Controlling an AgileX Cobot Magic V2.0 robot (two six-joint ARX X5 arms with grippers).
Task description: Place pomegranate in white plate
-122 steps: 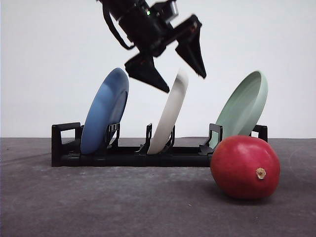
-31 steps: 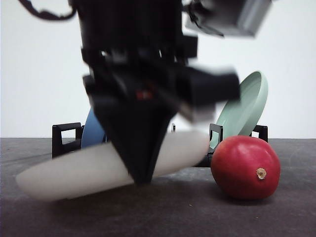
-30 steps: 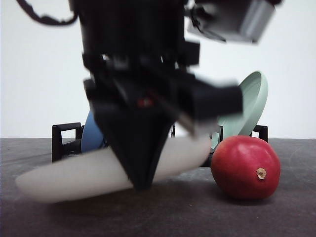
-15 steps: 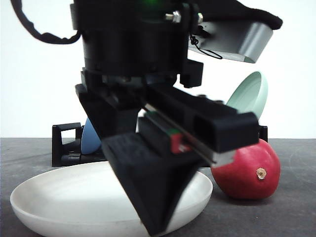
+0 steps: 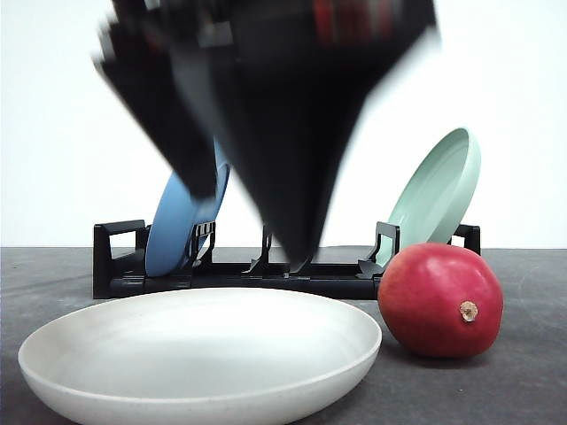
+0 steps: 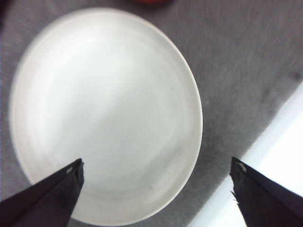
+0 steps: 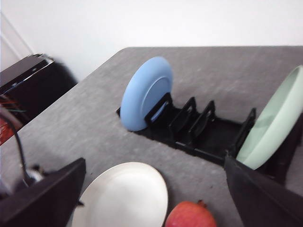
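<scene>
pomegranate [image 5: 440, 301] sits on the grey table [image 5: 496, 390], right of the white plate [image 5: 204, 354], its side just beside the plate rim, maybe touching, hard to tell. Tan stem nub faces the camera. In the right wrist view the pomegranate [image 7: 190, 215] lies next to the white plate [image 7: 124, 196], not in it. Nothing holds the fruit.

White plate lies flat on the table, right side up, nothing in it. In the left wrist view the plate [image 6: 104, 113] is under the left gripper [image 6: 156, 182].

left gripper: fingers spread wide, holding nothing, tips above the plate and off it. In the front view a blurred dark gripper [image 5: 257, 221] hangs above the plate, in front of the rack; I take it for the left one.

right gripper [image 7: 154, 187]: fingers wide apart, nothing between them, up over the table.

Behind: black dish rack [image 5: 266, 270] with a blue plate [image 5: 186, 217] standing in the left slot and a pale green plate [image 5: 438, 190] leaning at the right end. Middle slots hold no plate. White wall behind.
</scene>
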